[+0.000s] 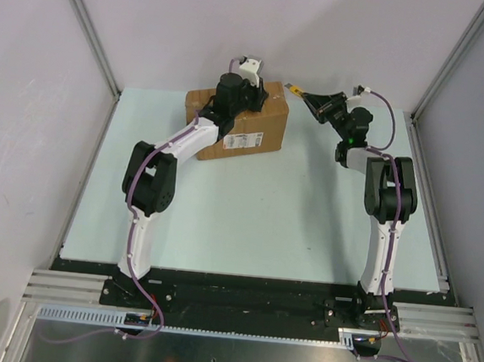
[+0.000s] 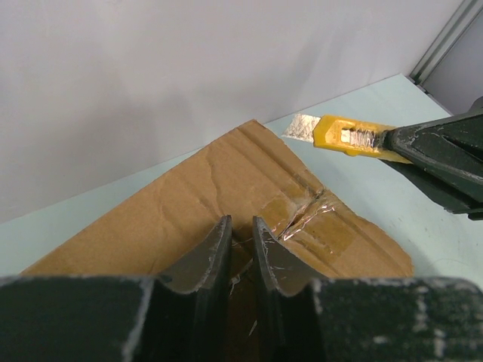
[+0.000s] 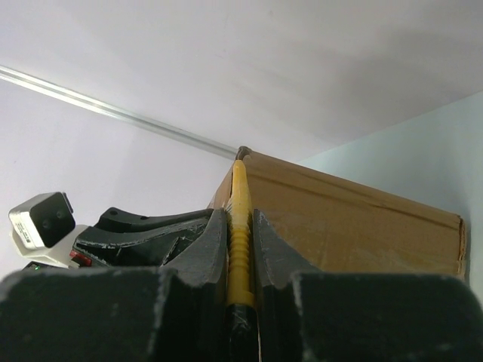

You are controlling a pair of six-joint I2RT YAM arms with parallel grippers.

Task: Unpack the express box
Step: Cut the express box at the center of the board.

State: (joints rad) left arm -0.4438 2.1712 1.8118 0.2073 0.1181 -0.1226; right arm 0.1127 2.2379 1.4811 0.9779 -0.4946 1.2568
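The express box (image 1: 249,124), a brown carton with a white label on its front, stands at the back of the table. My left gripper (image 1: 236,103) sits on its top. In the left wrist view, the left gripper (image 2: 240,226) has its jaws close together over the box (image 2: 189,196), at the slit tape seam (image 2: 306,215), with cardboard filling the narrow gap. My right gripper (image 1: 314,99) hovers just right of the box, shut on a yellow utility knife (image 1: 294,89) whose blade points at the far right corner. The knife (image 3: 240,192) lies between the right gripper's (image 3: 240,215) jaws.
The pale green table (image 1: 264,217) is boxed in by white walls with aluminium posts (image 1: 86,23) at the back corners. A black base rail (image 1: 232,299) runs along the near edge. The right gripper (image 2: 445,158) shows at the right of the left wrist view.
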